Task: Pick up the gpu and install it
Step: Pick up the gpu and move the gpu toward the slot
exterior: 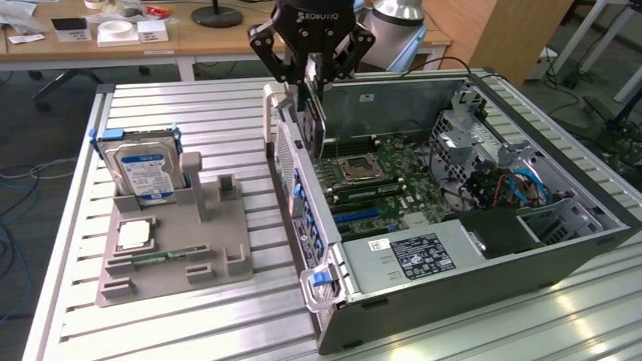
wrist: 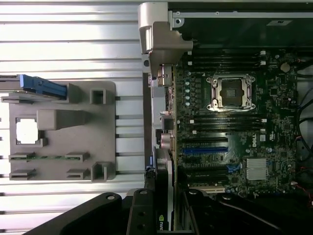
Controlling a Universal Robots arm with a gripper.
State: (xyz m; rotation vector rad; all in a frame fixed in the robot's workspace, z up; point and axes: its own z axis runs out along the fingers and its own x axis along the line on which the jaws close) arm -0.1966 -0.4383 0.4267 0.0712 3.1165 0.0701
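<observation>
In the exterior view, the black end effector (exterior: 313, 79) was clenched on the gpu (exterior: 317, 120), a thin flat green-and-black card held on edge over the open grey metal computer case (exterior: 561, 248), by its wall toward the exterior view's left. In the wrist view, the gpu hung just inside that wall, beside the case's green motherboard (wrist: 230, 122).

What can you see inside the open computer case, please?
A green motherboard with a bare processor socket, cabling and a labelled power supply; the gpu in the gripper covers part of the board.
</observation>
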